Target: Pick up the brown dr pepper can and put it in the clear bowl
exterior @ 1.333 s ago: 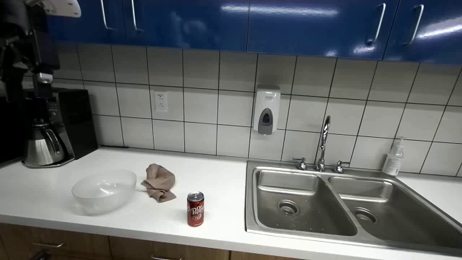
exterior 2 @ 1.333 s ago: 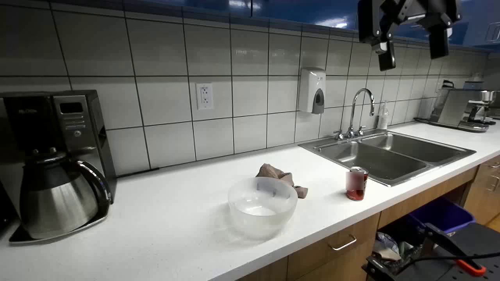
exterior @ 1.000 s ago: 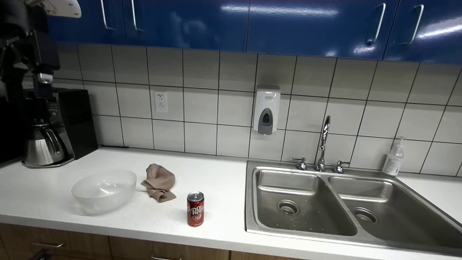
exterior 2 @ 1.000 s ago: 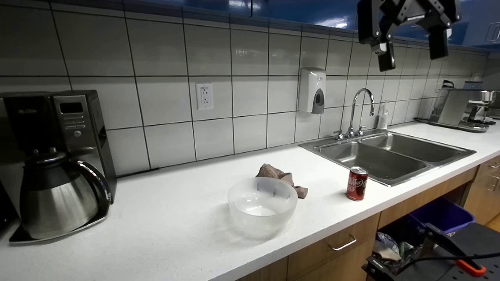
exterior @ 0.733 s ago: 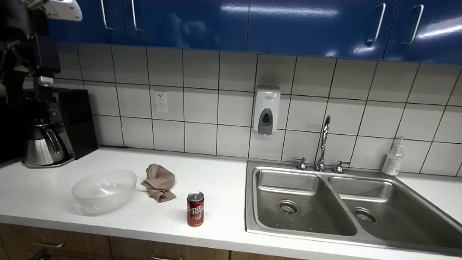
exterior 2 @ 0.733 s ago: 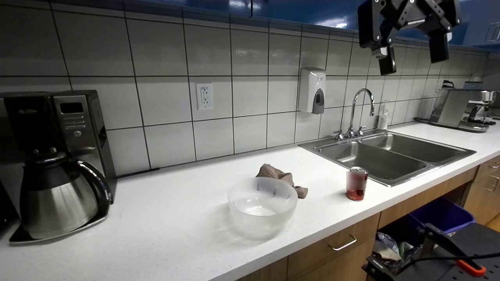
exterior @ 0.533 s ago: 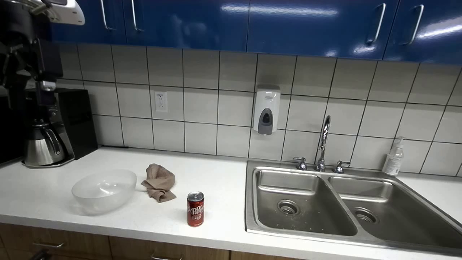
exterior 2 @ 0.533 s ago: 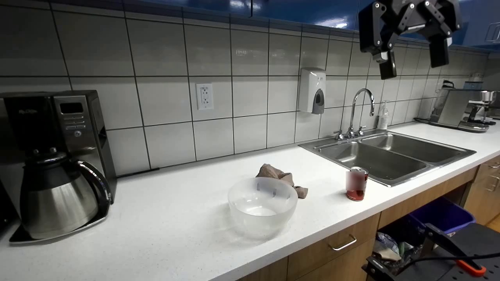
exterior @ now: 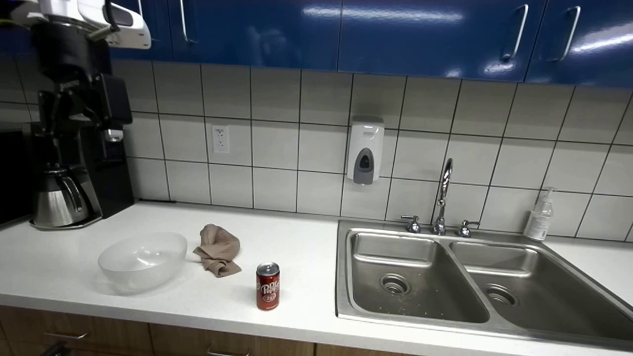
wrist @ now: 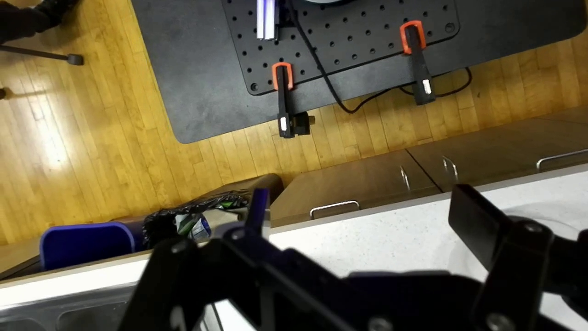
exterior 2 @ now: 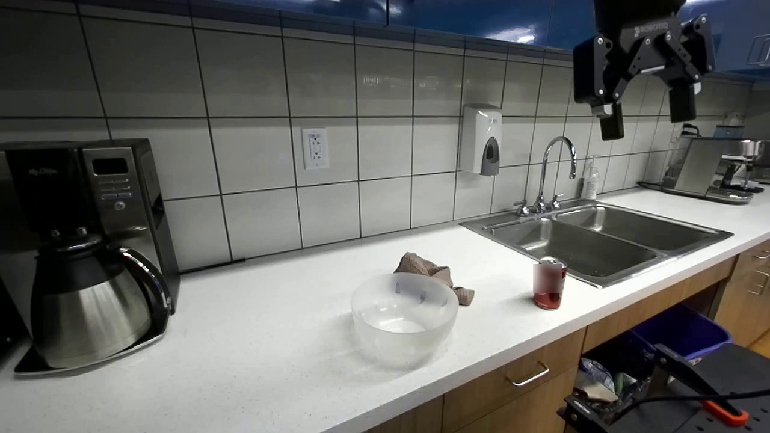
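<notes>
Since nothing's grasped yet, in an exterior view the gripper [exterior 2: 647, 120] hangs spread and unloaded, high up, likely for clearance, with the Dr Pepper can [exterior 2: 550, 288] upright well below it and the bowl [exterior 2: 402, 346] lower too, mouth up, presumably set there to receive. In an exterior view, also below the gripper: smooth red metal can standing free, frosted round bowl, crumpled brown cloth [exterior: 217, 249] near it. Wrist view: fingers [wrist: 477, 225] wide apart, speckled white counter [wrist: 363, 243] below, can not showing.

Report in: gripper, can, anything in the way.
Gripper open, empty, up high. Dr Pepper can upright on counter, outside clear bowl. Brown cloth near bowl; likely no hindrance if can goes over high.
</notes>
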Controlling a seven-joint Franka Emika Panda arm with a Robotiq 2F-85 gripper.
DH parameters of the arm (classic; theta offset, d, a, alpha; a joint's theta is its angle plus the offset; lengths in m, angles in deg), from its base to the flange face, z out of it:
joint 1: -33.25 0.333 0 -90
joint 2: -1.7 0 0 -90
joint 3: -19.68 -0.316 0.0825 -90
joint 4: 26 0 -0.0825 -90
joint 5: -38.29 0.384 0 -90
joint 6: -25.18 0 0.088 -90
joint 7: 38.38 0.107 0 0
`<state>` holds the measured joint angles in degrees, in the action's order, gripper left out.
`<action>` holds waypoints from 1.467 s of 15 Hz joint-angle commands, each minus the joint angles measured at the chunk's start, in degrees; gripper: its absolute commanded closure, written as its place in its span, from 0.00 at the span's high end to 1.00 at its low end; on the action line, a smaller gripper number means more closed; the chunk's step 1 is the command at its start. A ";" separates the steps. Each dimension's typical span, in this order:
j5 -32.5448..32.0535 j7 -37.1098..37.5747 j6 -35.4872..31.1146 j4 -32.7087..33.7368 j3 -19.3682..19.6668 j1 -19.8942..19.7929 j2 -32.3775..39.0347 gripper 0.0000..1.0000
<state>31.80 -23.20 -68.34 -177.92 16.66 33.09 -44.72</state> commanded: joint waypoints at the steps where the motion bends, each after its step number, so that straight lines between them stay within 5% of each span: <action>1: -5.54 -6.14 -4.51 -3.72 3.49 -3.00 -2.57 1.00; 11: -13.70 -25.22 -26.51 -6.92 20.04 -9.39 2.39 1.00; 22: -7.16 -28.00 -49.59 -4.24 22.51 -9.34 22.04 1.00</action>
<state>21.30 -49.03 -113.53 -184.72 39.76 24.07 -29.53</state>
